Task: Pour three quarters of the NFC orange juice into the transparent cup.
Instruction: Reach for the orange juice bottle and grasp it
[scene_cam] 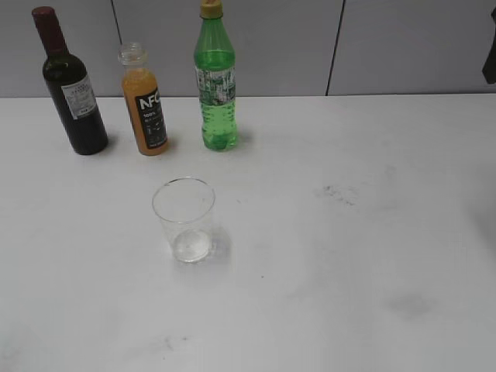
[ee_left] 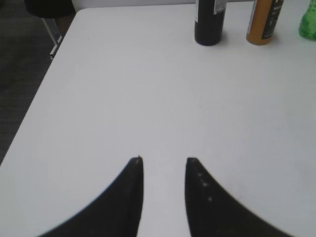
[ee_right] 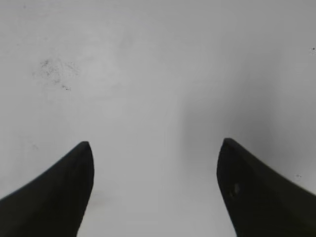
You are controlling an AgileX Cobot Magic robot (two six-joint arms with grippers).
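The NFC orange juice (scene_cam: 145,108) stands uncapped at the back left of the white table, filled with orange liquid; its lower part also shows in the left wrist view (ee_left: 264,22). The transparent cup (scene_cam: 184,219) stands empty and upright in front of it, nearer the middle. My left gripper (ee_left: 164,160) is open and empty over bare table, well short of the bottles. My right gripper (ee_right: 155,145) is wide open and empty over bare table. Only a bit of my right gripper shows in the exterior view.
A dark wine bottle (scene_cam: 70,85) stands left of the juice, and also shows in the left wrist view (ee_left: 210,22). A green soda bottle (scene_cam: 215,81) stands to the right of the juice. The table's left edge (ee_left: 47,84) drops to dark floor. Smudges mark the table (scene_cam: 337,192).
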